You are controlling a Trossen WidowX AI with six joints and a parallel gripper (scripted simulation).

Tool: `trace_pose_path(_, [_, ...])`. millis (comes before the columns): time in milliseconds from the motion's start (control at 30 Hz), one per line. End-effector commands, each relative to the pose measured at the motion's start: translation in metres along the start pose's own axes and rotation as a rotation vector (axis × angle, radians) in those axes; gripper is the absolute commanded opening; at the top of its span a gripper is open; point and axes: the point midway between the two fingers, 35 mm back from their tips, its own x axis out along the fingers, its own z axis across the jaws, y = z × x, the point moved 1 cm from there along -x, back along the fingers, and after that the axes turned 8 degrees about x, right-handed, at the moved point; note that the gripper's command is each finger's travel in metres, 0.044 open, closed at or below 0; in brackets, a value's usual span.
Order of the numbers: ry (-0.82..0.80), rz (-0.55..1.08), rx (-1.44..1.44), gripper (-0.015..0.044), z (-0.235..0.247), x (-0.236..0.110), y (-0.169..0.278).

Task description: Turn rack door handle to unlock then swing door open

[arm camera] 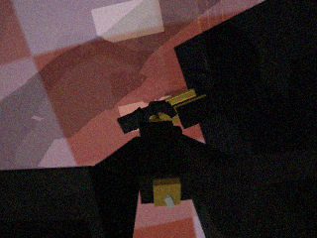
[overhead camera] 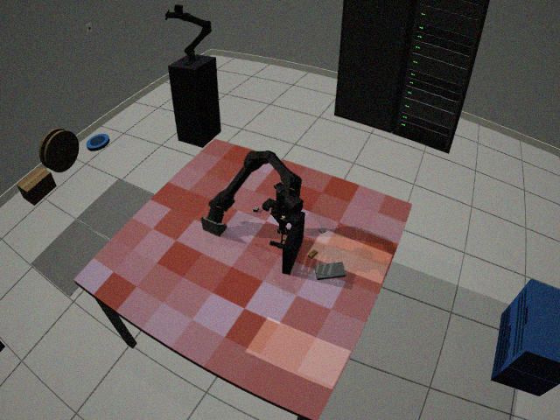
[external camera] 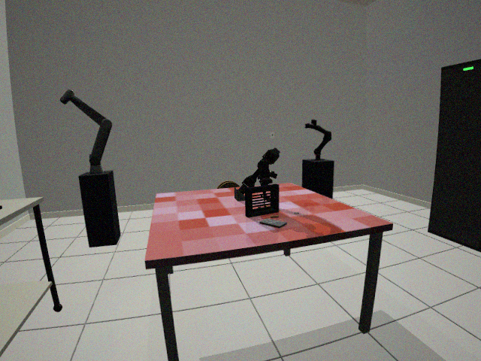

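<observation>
The black rack frame [overhead camera: 295, 246] [external camera: 249, 205] stands upright on the checkered table [overhead camera: 180, 311] [external camera: 201, 247]. Slats show inside it in the exterior view. My gripper [overhead camera: 283, 231] [arm camera: 158, 141] is on the arm-base side of the rack, shut on the door's handle [arm camera: 159, 118]. Only a little of the handle shows, yellow between the dark fingertips. In the wrist view the dark rack surface fills the right side and slants relative to the gripper. The door's exact opening angle and the handle's exact turn cannot be told. The exterior camera sees the gripper hidden behind the rack.
Beyond the rack lie a flat grey slab [overhead camera: 330, 270] [external camera: 273, 222] and a small brown block [overhead camera: 312, 254]. A small grey piece [overhead camera: 322, 230] lies farther back. Another small piece [overhead camera: 255, 209] lies between the arm base [overhead camera: 214, 225] and the rack.
</observation>
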Motion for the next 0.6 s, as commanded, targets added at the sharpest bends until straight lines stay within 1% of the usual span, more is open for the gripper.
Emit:
trace_pose_path(0, [-0.006, 0.002, -0.312, 0.0014, -0.0003, 0.0027, 0.0016])
trace_pose_path(267, [-0.006, 0.001, -0.673, 0.0014, -0.0002, 0.0027, 0.0016])
trace_pose_path(567, [-0.006, 0.001, -0.681, 0.0014, -0.0002, 0.0027, 0.0016])
